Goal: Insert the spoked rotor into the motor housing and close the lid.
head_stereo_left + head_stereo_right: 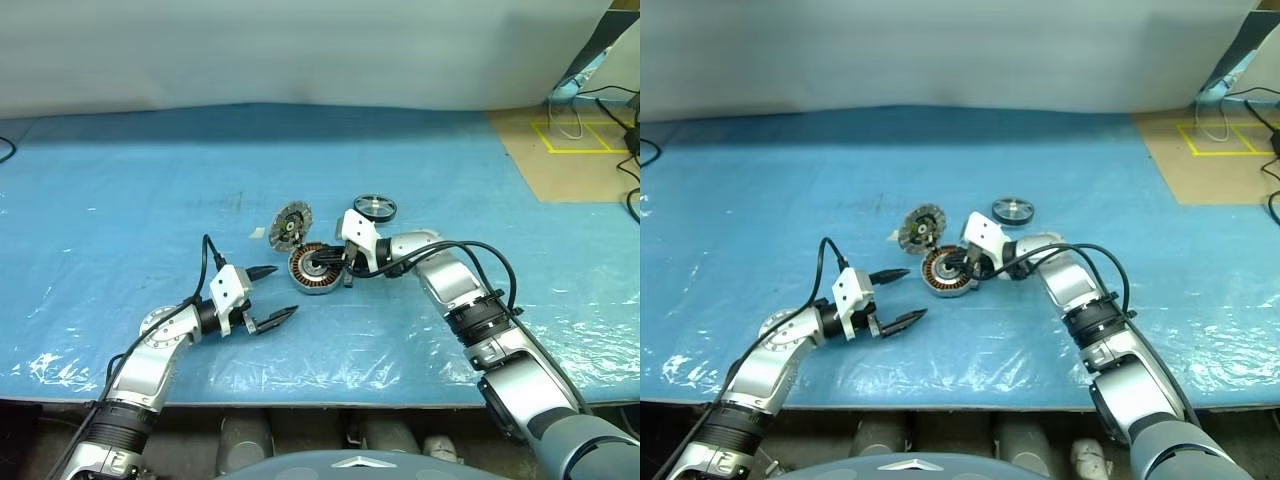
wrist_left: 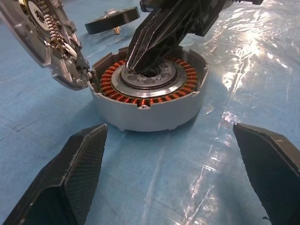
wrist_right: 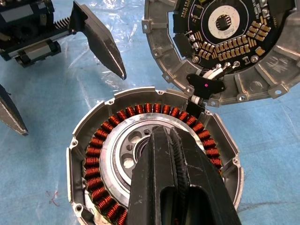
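Observation:
The motor housing (image 1: pixel 313 270), a short grey cylinder ringed with copper windings, lies on the blue table. The lid (image 1: pixel 291 225) stands tilted up at its far left edge, its circuit-board face (image 3: pixel 225 47) towards the housing and joined to it by a short cable. The spoked rotor (image 1: pixel 374 208) lies flat behind and to the right. My right gripper (image 3: pixel 161 133) is shut with nothing in it, its tips down in the housing's silver centre. My left gripper (image 1: pixel 270 295) is open and empty, a little in front and to the left of the housing (image 2: pixel 150 101).
The table is covered in crinkled blue plastic sheet (image 1: pixel 120 200). A small white scrap (image 1: pixel 256 233) lies left of the lid. Brown board with yellow tape (image 1: pixel 575 135) and black cables lie at the back right. The table's front edge (image 1: pixel 300 400) is close below the arms.

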{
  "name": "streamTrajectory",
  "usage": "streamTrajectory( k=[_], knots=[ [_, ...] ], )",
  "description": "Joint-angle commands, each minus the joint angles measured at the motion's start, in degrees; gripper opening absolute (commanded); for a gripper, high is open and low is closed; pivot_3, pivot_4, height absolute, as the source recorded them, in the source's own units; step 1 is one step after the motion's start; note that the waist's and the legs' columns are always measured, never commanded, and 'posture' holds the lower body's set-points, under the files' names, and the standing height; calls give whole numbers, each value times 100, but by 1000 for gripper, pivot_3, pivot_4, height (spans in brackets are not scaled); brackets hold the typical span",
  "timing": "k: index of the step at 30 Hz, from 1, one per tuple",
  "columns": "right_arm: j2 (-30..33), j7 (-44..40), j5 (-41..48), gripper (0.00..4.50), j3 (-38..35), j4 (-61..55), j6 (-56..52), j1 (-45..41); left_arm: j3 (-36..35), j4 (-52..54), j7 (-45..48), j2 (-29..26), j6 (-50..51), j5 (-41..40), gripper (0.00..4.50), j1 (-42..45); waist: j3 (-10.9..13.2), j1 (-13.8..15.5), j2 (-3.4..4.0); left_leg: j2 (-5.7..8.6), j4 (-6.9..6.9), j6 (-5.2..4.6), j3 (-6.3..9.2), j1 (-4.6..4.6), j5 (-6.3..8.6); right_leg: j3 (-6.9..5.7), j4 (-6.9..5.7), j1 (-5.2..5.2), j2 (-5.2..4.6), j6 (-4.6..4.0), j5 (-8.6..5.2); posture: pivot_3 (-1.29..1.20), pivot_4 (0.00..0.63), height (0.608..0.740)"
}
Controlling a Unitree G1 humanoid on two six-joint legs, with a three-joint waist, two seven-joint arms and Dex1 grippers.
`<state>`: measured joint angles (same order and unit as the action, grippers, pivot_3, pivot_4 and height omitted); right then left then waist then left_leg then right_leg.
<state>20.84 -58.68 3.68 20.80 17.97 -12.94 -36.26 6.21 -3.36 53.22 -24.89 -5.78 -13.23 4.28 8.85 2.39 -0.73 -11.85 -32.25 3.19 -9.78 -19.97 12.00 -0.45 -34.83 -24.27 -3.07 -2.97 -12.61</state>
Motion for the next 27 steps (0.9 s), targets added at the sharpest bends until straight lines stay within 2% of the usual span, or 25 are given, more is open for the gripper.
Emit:
streamTrajectory(
  k=[1, 6, 9, 15, 27],
  knots=[
    [69, 42, -389, 45, 220, 226, 135, -5, -74, 204, -22, -46, -77, -49, 4500, 17, 0, -2, 0, 0, -1, 0, 0, 3, 0, 0, -1, 4, 0, 0, 0, 0, 150, 740],
    [172, -37, -739, 45, 534, 443, -228, 166, -44, -42, -15, 18, -214, 4, 4500, 110, -2, 0, 0, 0, -1, -16, 0, 28, 10, 1, -1, 42, -1, -1, 0, 0, 150, 740],
    [132, 28, -776, 45, 578, 527, -644, 307, -27, -103, -7, 46, -272, 22, 4500, 121, -4, 8, 1, -2, 7, -20, 0, 77, 12, 2, 6, 92, -4, 1, -3, 0, 150, 740],
    [-31, 131, -469, 45, 309, 621, -1447, 474, -26, -100, 10, 48, -292, 26, 4500, 122, -48, 20, -3, -3, 11, -20, 1, 109, 13, 8, 10, 124, -11, 35, -23, 0, 150, 740],
    [-236, 704, -103, 45, -208, 425, -2707, 361, -45, 184, -34, 14, -52, -20, 4500, 169, -81, 17, 6, -2, 19, -20, 3, 112, 13, 15, 10, 119, -12, 48, -31, 0, 150, 740]
  ],
)
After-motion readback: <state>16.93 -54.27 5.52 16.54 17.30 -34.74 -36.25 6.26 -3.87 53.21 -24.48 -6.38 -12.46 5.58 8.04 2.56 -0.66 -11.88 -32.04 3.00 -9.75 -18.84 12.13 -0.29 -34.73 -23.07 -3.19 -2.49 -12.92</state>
